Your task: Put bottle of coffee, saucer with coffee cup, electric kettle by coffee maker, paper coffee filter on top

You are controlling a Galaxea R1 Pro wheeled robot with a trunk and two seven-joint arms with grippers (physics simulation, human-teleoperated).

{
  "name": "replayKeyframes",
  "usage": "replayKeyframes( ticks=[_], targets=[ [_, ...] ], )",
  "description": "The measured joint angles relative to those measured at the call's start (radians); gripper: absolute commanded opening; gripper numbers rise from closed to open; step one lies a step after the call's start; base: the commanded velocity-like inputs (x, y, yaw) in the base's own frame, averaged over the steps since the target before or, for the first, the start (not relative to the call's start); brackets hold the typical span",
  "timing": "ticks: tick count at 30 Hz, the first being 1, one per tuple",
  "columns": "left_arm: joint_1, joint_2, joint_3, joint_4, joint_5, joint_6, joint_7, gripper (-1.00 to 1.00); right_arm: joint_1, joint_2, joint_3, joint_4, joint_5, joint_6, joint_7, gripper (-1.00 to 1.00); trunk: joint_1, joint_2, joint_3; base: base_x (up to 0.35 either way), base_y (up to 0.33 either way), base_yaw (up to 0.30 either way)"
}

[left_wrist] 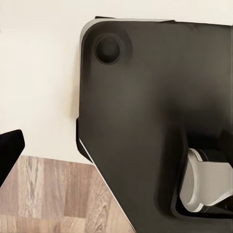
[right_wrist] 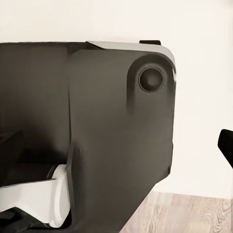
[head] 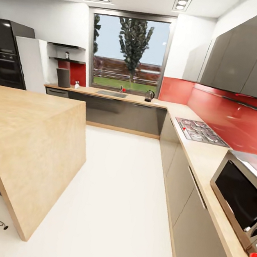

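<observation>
**Bright kitchen with red splashback and a wide window**

A white floor (head: 118, 193) runs between a light wood island (head: 27, 137) on the left and grey cabinet fronts (head: 185, 187) on the right. A red splashback (head: 230, 115) lines the wall beneath glossy grey upper cabinets (head: 248, 56). A large window (head: 130, 54) at the far end shows a tree and lawn. Recessed ceiling lights (head: 182, 1) glow above. A black built-in oven (head: 3, 65) stands far left, a gas hob (head: 198, 131) and a microwave (head: 242, 196) at the right.
</observation>
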Motion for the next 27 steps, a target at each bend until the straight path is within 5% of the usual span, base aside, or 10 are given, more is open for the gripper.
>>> replayKeyframes(
  ticks=[17,22,27],
  targets=[
    [-0.014,0.009,0.000,-0.004,-0.002,-0.003,0.000,1.00,0.000,-0.010,0.000,-0.061,0.003,0.001,0.004,1.00,-0.065,0.119,0.064,0.000,0.000,0.011],
    [-0.074,0.025,0.000,-0.016,-0.003,-0.003,-0.001,1.00,0.000,-0.036,0.000,-0.109,0.003,0.000,0.001,1.00,-0.084,0.155,0.080,0.000,0.000,0.000],
    [-0.135,0.031,-0.001,-0.099,-0.003,-0.001,-0.002,1.00,0.000,-0.054,0.000,-0.257,0.004,-0.001,0.001,1.00,-0.104,0.190,0.096,0.000,0.000,0.000]
  ],
)
